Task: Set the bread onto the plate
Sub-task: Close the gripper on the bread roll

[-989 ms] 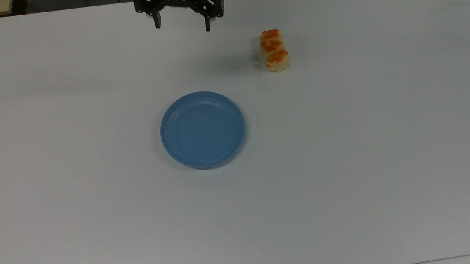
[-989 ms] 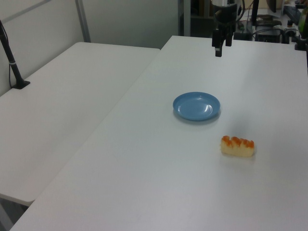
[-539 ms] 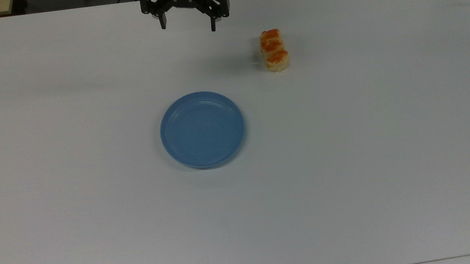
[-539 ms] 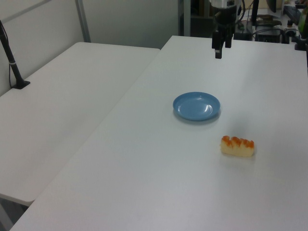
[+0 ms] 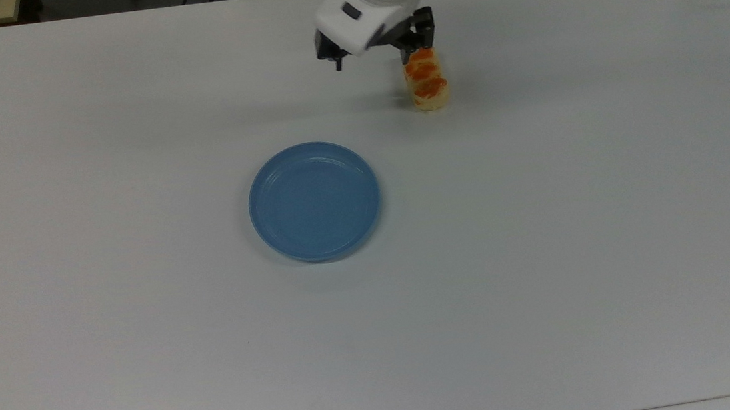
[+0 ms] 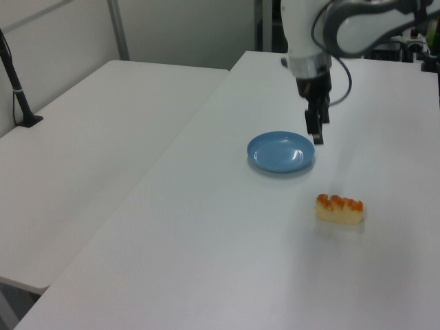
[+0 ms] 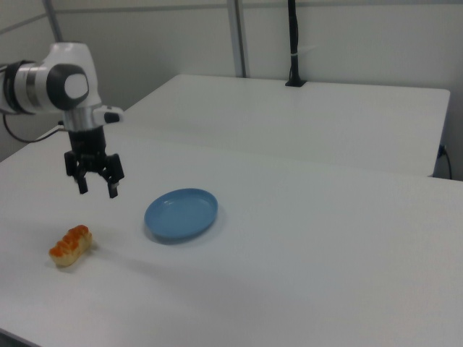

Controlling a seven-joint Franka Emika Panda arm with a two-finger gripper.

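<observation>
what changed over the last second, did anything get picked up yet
Nothing was picked up. The arm swung the tool toward the top view's right and closer to the bread, fingers open, holding nothing, above the table. The bread lies where it was on the table, and the plate has not moved, still bare.

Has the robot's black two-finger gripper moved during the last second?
Yes. In the top view the gripper has shifted toward the top view's right, closing on the pale-yellow bun with orange-red glazed lumps, which lies where it was.
</observation>
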